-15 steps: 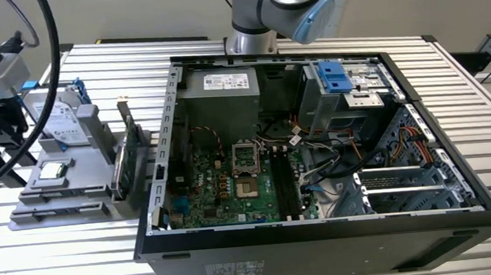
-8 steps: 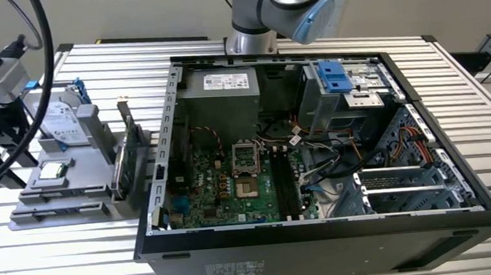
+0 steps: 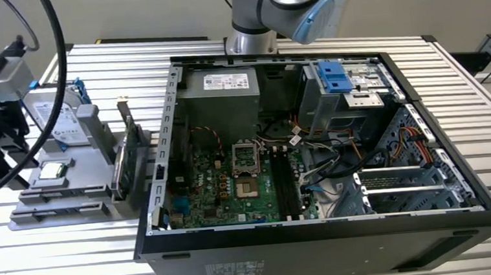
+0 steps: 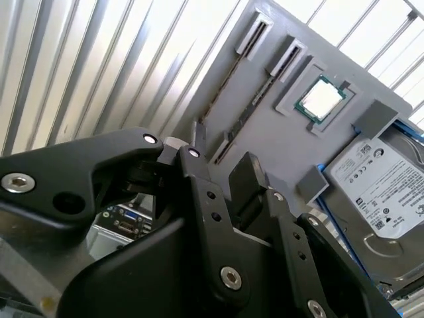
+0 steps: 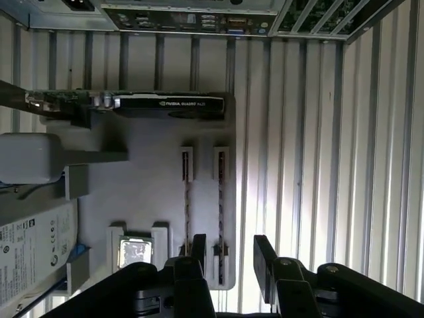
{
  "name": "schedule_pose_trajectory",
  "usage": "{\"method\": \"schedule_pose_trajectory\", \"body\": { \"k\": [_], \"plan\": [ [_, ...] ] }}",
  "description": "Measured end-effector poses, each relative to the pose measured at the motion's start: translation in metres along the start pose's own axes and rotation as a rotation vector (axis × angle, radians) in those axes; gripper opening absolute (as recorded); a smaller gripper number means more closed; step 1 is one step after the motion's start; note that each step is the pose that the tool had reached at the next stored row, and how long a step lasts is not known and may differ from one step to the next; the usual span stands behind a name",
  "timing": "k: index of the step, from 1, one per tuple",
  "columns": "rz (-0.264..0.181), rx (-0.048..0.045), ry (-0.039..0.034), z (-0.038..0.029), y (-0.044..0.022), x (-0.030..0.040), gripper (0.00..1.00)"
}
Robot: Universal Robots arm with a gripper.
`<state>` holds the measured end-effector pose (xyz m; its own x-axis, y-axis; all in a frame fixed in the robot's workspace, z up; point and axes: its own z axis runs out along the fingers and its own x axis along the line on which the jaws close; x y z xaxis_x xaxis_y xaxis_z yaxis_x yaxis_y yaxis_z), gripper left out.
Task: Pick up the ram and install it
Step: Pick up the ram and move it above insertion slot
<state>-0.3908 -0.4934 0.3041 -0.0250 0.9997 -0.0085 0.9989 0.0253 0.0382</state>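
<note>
While the gripper (image 5: 230, 242) hangs above the grey holder (image 5: 146, 172) at the exterior view's far left, its jaws stand fairly wide apart and hold nothing. In the first wrist view the ram (image 5: 220, 218) sits on edge in the holder, in the groove nearest the holder's rim, and it lines up with the gap between the two black fingers (image 5: 199, 248). How far above it the fingertips are cannot be told. A second stick (image 5: 187, 218) stands parallel to it, one groove further into the holder.

Deeper in the holder lie a hard drive (image 3: 54, 115) in a blue frame and a square processor (image 3: 51, 169) in its own pocket, near the ends of the two grooves. A graphics card (image 3: 130, 155) stands upright along the side of the holder that faces the computer case (image 3: 323, 249).

The case lies open just beside the holder, both on the slatted metal table (image 3: 64, 267). The motherboard (image 3: 223, 191) shows inside it, and the long black slots (image 3: 285, 180) look unfilled. Well apart from the holder, behind the case, stands the arm (image 3: 292, 1).
</note>
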Motion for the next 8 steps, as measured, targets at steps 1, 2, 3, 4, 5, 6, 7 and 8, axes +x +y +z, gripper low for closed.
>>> {"method": "schedule_pose_trajectory", "body": {
  "k": [1, 2, 3, 4, 5, 6, 7, 8],
  "plan": [
    [-0.005, -0.0001, 0.0003, 0.0007, 0.0000, 0.0000, 1.00],
    [-0.008, -0.0001, 0.0004, 0.0014, -0.0001, 0.0000, 1.00],
    [-0.011, -0.0002, 0.0005, 0.0022, -0.0001, 0.0000, 1.00],
    [-0.011, -0.0001, 0.0005, 0.0026, -0.0001, 0.0000, 1.00],
    [-0.011, 0.0000, 0.0003, 0.0026, -0.0001, 0.0000, 1.00],
    [-0.012, 0.0001, 0.0003, 0.0026, -0.0001, 0.0000, 1.00],
    [-0.012, 0.0001, 0.0003, 0.0027, -0.0001, 0.0000, 1.00],
    [-0.012, -0.0001, 0.0005, 0.0028, -0.0001, 0.0000, 1.00]
  ]
}}
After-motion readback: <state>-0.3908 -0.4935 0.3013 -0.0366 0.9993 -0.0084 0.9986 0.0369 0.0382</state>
